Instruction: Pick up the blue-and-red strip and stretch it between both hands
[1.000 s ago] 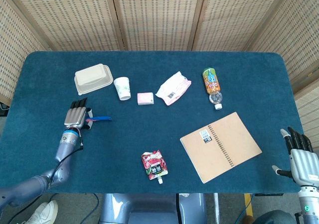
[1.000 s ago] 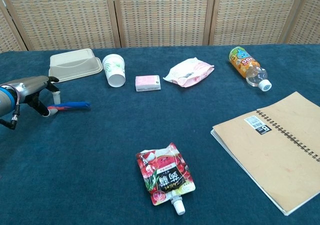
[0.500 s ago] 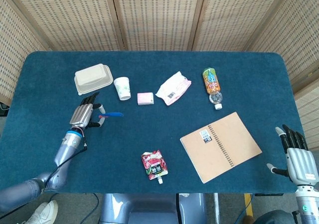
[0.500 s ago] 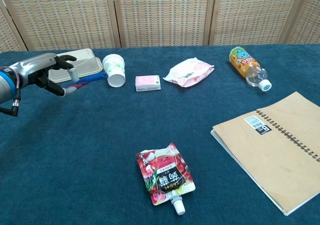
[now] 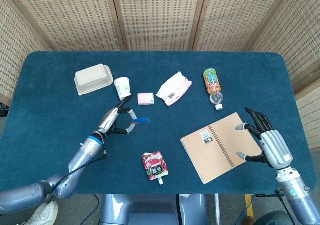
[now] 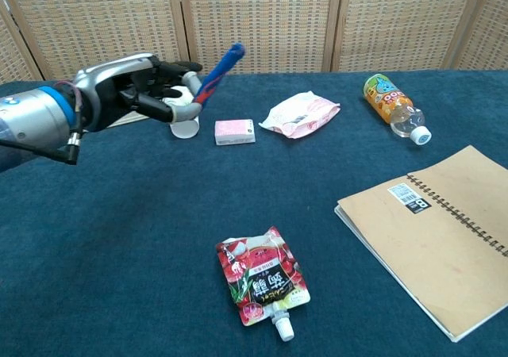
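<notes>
My left hand (image 5: 114, 122) (image 6: 147, 91) is raised above the table's left-centre and pinches the blue-and-red strip (image 5: 139, 120) (image 6: 217, 71). The strip sticks out past the fingers, angled up and to the right in the chest view. My right hand (image 5: 267, 144) is up over the right edge of the brown notebook (image 5: 221, 146), fingers spread, holding nothing. The chest view does not show the right hand.
On the blue table (image 5: 45, 110) lie a beige lidded box (image 5: 93, 79), a paper cup (image 5: 122, 88), a pink packet (image 5: 145, 98), a wipes pack (image 5: 174, 88), an orange bottle (image 5: 213, 86) and a red drink pouch (image 5: 155, 166) near the front edge.
My left hand has lifted the strip off the table and carried it right, toward the centre. My right hand has risen and moved inward over the notebook's edge.
</notes>
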